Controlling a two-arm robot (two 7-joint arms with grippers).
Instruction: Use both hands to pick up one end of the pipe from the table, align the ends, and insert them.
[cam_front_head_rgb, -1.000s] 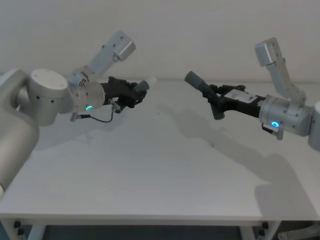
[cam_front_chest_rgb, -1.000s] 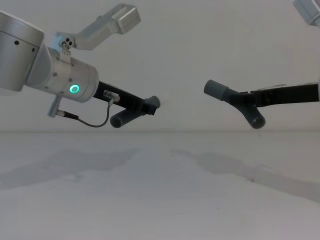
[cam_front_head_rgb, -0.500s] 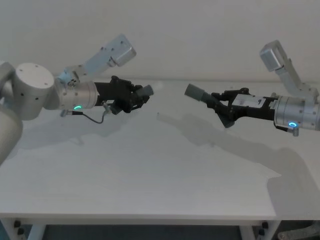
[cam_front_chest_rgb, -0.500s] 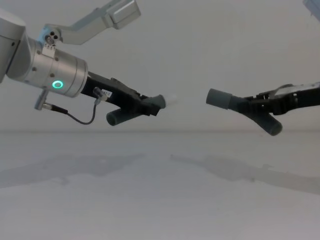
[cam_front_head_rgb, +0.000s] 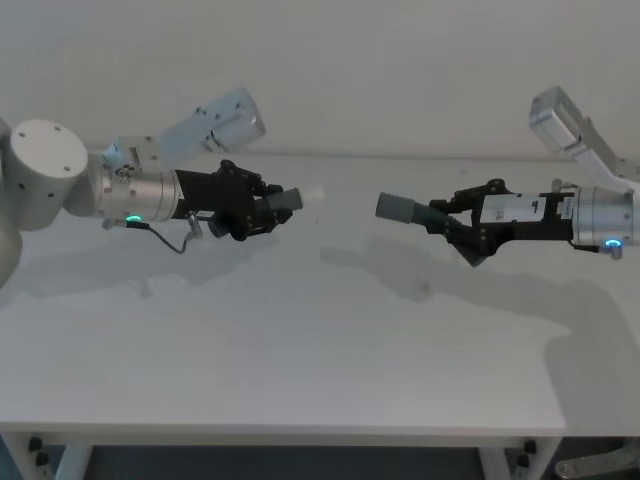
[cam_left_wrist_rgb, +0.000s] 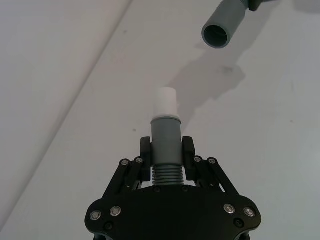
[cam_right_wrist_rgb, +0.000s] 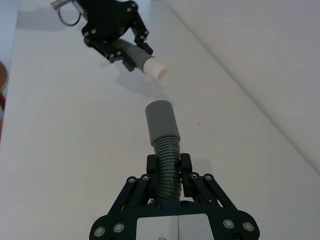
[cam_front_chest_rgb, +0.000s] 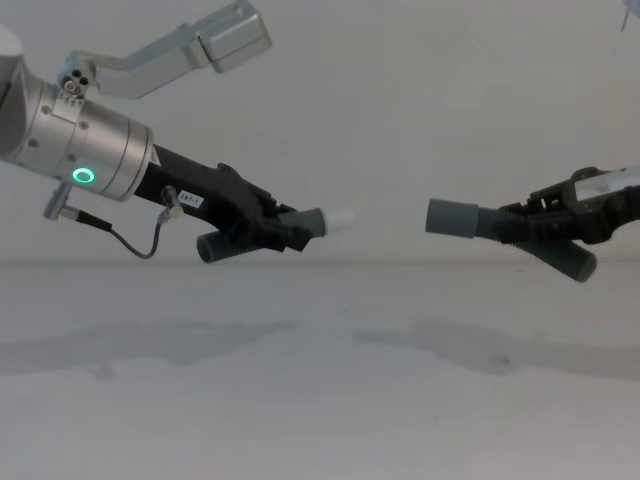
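My left gripper (cam_front_head_rgb: 262, 207) is shut on one pipe piece and holds it above the table (cam_front_head_rgb: 300, 340). That piece's grey cuff (cam_front_chest_rgb: 312, 222) ends in a white tip (cam_front_chest_rgb: 343, 216) pointing right; its dark end (cam_front_chest_rgb: 215, 248) trails below the jaws. My right gripper (cam_front_head_rgb: 462, 222) is shut on the ribbed part of the other pipe piece, whose grey cuff (cam_front_chest_rgb: 452, 216) points left. The two ends face each other, roughly level, a short gap apart. In the left wrist view, my left gripper (cam_left_wrist_rgb: 166, 150) clamps the rear of the cuff (cam_left_wrist_rgb: 165, 140), and the other cuff's open mouth (cam_left_wrist_rgb: 223, 27) lies ahead and off to one side.
The table (cam_front_chest_rgb: 300, 380) below both arms is bare, a plain wall behind it. Shadows of the arms fall on its surface. In the right wrist view, my right gripper (cam_right_wrist_rgb: 169, 165) holds the hose and my left gripper (cam_right_wrist_rgb: 115, 35) shows beyond it.
Both arms have come lower and turned their pipe pieces closer to horizontal. The white tip and the open cuff now point at each other more directly.
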